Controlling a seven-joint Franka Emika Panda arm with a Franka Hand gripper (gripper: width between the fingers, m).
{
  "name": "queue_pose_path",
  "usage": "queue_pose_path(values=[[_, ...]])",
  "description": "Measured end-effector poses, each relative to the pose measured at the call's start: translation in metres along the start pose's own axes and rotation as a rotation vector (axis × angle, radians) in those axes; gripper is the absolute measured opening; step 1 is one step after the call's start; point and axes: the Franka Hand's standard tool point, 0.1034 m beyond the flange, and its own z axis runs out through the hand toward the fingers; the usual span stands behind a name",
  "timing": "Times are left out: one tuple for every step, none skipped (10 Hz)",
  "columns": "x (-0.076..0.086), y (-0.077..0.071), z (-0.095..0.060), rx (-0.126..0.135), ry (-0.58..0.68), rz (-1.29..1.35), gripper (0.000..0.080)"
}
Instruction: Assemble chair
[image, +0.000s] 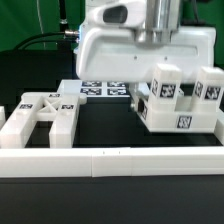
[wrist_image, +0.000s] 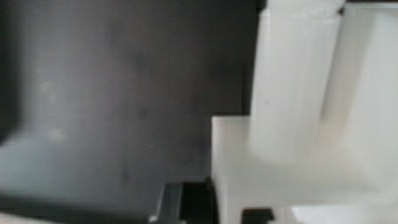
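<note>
Black table (image: 110, 122) with the long white rail (image: 110, 160) running across the front. The chair lies in pieces: legged panel (image: 180, 105) at the exterior view's right, cross-braced frame (image: 38, 115) at its left, marker board (image: 105, 90) between. The pincer (image: 158, 58) is closed over the legged panel and grips it.

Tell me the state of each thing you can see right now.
Panel: held in the gripper, on the exterior view's right.
Leg: upright on the panel.
Gripper: shut on the panel.
Frame: lying flat, apart, untouched.
Marker board: lying flat.
Rail: lying along the front.
</note>
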Motion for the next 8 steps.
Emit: queue_pose_path(values=[[0.005, 0.004, -0.008, 0.006, -0.019, 0.006, 0.0032], [0.011, 0.005, -0.009, 0.002, -0.010, 0.009, 0.0032], [0.003, 0.002, -0.006, 0.016, -0.063, 0.013, 0.0032], [-0.002, -0.002, -0.006, 0.036, -0.150, 0.019, 0.0032], [-0.003, -0.003, -0.005, 0.047, -0.217, 0.039, 0.0032], [-0.011, -0.001, -0.006, 0.053, -0.352, 0.095, 0.0032], [-0.012, 0.001, -0.008, 0.046, -0.453, 0.151, 0.0032], [-0.022, -0.002, -0.011, 0.055, -0.599, 0.177, 0.0032]])
